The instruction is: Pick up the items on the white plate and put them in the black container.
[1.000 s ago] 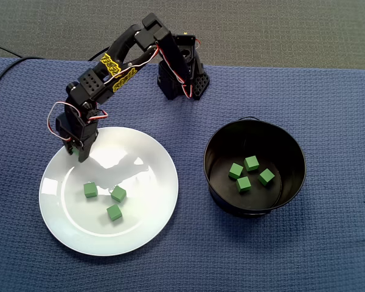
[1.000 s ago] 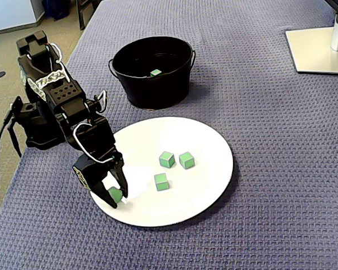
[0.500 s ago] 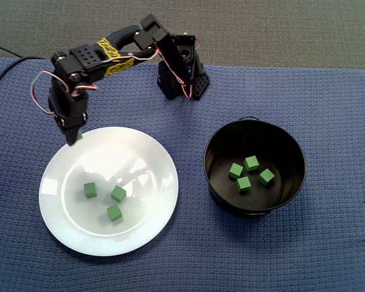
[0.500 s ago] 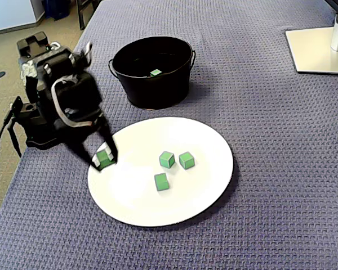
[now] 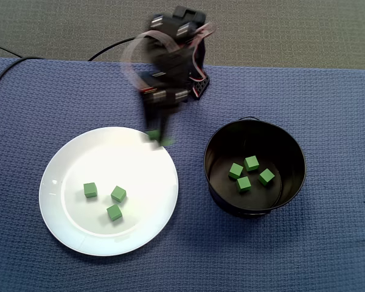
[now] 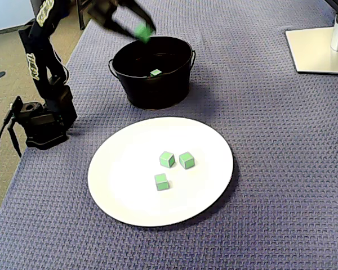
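Note:
My gripper (image 5: 159, 139) (image 6: 141, 31) is shut on a green cube (image 6: 141, 30) and is blurred by motion. In one fixed view it hangs high over the plate's upper right edge; in the other it hangs high over the far rim of the black container (image 6: 152, 70). The white plate (image 5: 67, 164) (image 6: 129, 191) holds three green cubes (image 5: 90, 190) (image 5: 118, 194) (image 5: 114, 212). The black container (image 5: 289, 182) has several green cubes (image 5: 243, 172) on its floor.
The arm's base (image 6: 39, 121) stands at the cloth's edge beside the plate. A cable (image 5: 3, 85) runs off to the left. A monitor foot (image 6: 318, 48) sits at the far corner. Blue woven cloth (image 5: 328, 109) covers the table.
The gripper lifted a cube off the plate's edge, rose, and swung across toward the black container. The three cubes on the plate have not moved.

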{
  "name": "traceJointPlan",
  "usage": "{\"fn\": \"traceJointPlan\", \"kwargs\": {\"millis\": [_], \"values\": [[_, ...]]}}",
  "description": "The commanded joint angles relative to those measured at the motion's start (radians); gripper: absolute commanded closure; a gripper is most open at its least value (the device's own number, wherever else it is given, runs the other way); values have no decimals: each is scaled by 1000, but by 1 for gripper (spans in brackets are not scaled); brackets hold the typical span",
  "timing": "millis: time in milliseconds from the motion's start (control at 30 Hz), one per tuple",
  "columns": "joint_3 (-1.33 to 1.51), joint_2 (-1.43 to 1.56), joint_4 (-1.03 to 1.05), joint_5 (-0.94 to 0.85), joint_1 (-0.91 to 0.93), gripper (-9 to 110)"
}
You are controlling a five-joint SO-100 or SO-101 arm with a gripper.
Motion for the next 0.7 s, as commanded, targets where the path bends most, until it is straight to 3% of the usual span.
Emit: {"fn": "traceJointPlan", "kwargs": {"millis": [0, 267, 467, 667], "values": [[75, 137, -8, 89, -307, 102], [584, 215, -268, 218, -583, 102], [931, 227, -518, 215, -626, 102], [1032, 235, -563, 212, -615, 101]]}}
